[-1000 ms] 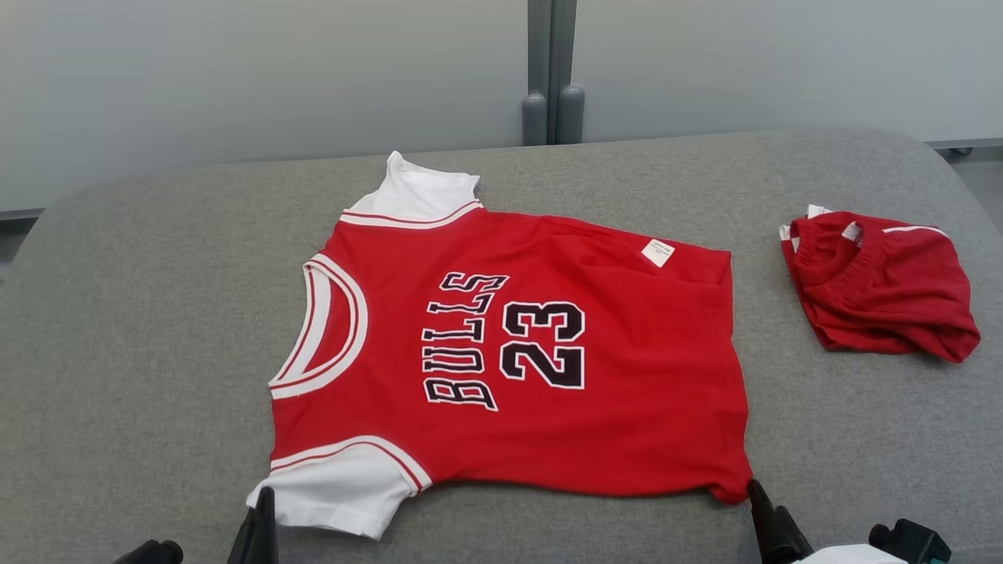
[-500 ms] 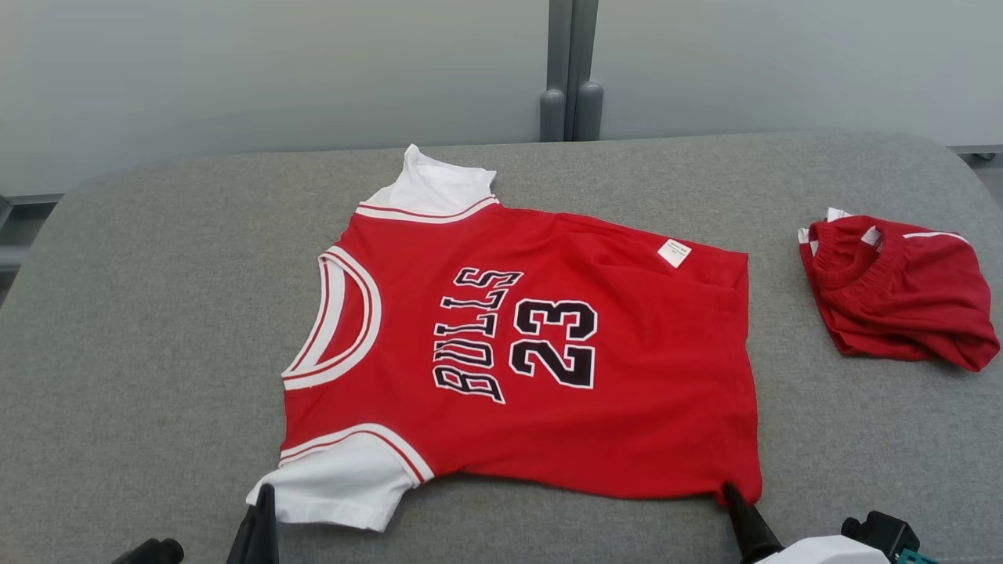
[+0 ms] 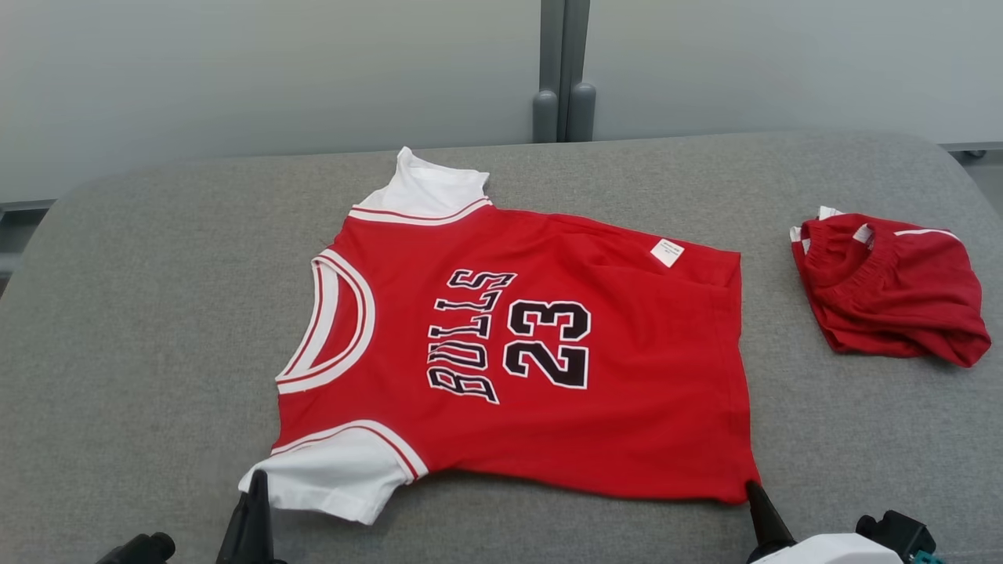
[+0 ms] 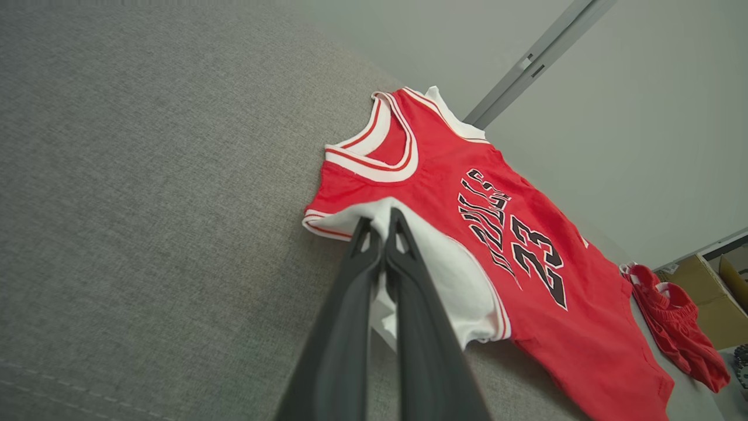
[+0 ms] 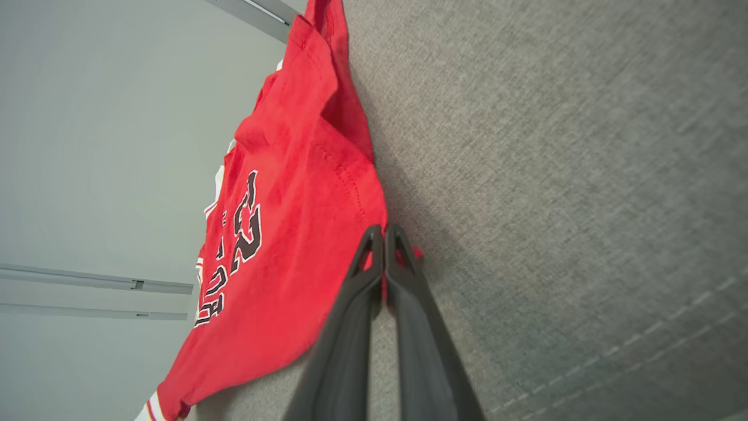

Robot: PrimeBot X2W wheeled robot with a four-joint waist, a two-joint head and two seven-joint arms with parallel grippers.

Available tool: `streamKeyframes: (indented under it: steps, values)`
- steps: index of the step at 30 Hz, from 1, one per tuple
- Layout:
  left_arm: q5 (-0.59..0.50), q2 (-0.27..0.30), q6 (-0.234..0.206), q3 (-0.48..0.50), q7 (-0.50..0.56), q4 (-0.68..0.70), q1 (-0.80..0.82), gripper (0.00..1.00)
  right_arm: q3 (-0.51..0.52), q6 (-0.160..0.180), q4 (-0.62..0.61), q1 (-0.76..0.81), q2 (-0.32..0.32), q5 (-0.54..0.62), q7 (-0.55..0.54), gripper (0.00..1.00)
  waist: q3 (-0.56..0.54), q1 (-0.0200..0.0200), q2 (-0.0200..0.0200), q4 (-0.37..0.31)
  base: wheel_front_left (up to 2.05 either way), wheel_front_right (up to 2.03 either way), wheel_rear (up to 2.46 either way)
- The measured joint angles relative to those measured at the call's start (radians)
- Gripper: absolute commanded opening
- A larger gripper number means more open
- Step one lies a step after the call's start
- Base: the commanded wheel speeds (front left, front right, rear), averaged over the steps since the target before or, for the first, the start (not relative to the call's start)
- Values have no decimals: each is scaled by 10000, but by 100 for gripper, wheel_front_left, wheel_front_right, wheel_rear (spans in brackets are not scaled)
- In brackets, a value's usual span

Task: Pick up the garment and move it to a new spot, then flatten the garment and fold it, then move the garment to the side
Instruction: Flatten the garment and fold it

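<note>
- left hand (image 4: 383,219): we find its fingers pressed together on the edge of the white sleeve (image 4: 450,280) of the jersey (image 3: 627,392).
- right hand (image 5: 384,234): fingers likewise pressed together, pinching the near hem corner (image 3: 733,486) of the same jersey.
- jersey: lies spread out, print side up, in the middle of the bench (image 3: 157,329), neck opening to the left and hem to the right.
- bench: grey fabric top.
- red shorts (image 3: 893,290): bunched up on the bench, well apart from the jersey, to the right.
</note>
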State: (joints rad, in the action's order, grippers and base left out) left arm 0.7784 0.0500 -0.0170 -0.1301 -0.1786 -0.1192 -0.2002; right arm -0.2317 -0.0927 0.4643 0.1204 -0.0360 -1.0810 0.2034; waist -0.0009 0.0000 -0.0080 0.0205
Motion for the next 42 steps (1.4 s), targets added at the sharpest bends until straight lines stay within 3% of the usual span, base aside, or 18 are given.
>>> streamKeyframes:
  steps: [7, 15, 21, 26, 35, 36, 37, 38, 39, 40, 42]
  values:
    - [-36, 0, 58, -67, -117, 311, 166, 0, -382, -56, -284, -273, -272, 514, -4, 0, -63, 0, 0, -208, 0, 0, 0]
    - [-577, 12, 253, -499, -79, 309, 1507, 0, -500, -23, -717, -1247, -913, 1085, -242, 0, -22, 0, 0, -318, 0, 0, 0]
    - [-953, 4, 109, -665, 33, -341, 2940, 0, -663, 428, -545, -2400, -1333, 1567, -828, 0, 275, 0, 0, -451, 0, 0, 0]
    - [-1369, -13, -393, -706, 374, -1674, 4080, 0, -759, 924, 107, -3635, -1390, 1806, -1352, 0, 767, 0, 0, -638, 0, 0, 0]
    - [-1766, -36, -640, -734, 504, -3208, 5635, 0, -966, 1135, 1018, -4804, -1051, 1925, -1643, 0, 1619, 0, 0, -968, 0, 0, 0]
    - [-1789, -42, -642, -761, 504, -3344, 5772, 0, -963, 1133, 1087, -4864, -1026, 1925, -1634, 28, 1699, 0, 0, -997, 0, 0, 0]
    - [-1841, -50, -640, -782, 502, -3490, 5898, 0, -961, 1133, 1162, -4918, -970, 1925, -1630, 40, 1773, 0, 0, -1025, 0, 0, 0]
    - [-1894, -54, -640, -830, 502, -3636, 6015, 20, -966, 1129, 1241, -4972, -905, 1925, -1618, 100, 1840, 0, 0, -1052, 0, 0, 0]
    - [-1944, -58, -640, -869, 500, -3762, 6110, 41, -984, 1122, 1285, -5026, -855, 1925, -1601, 100, 1897, 0, 0, -1080, 0, 0, 0]
    - [-1954, -63, -642, -871, 499, -3871, 6178, 96, -1001, 1114, 1285, -5072, -825, 1925, -1597, 100, 1944, 0, 0, -1108, 0, 0, 0]
    - [-1954, -67, -642, -867, 462, -3946, 6245, 100, -1005, 1068, 1285, -5110, -826, 1927, -1530, 100, 1988, 0, 0, -1133, 0, 0, 0]
